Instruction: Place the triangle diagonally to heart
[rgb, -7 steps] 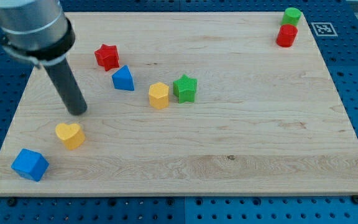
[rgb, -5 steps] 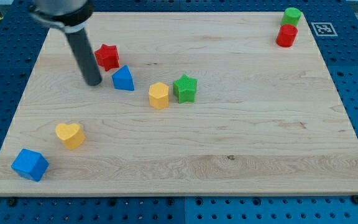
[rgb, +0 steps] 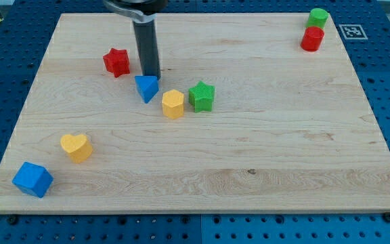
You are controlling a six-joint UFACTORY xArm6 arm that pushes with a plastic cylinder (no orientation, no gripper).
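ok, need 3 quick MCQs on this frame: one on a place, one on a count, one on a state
1. Where is my tip relative to the blue triangle?
A. just above it in the view, at its top edge
B. far to its right
C. beside the heart

2. How many red blocks are on the board?
A. one
B. two
C. three

3. How do the yellow hexagon and the green star stand?
A. stacked
B. side by side, close together
C. at opposite board edges

Key: 1 A, the rod ends at the triangle's top edge. 2 B, the red star and the red cylinder. 3 B, the two sit next to each other mid-board.
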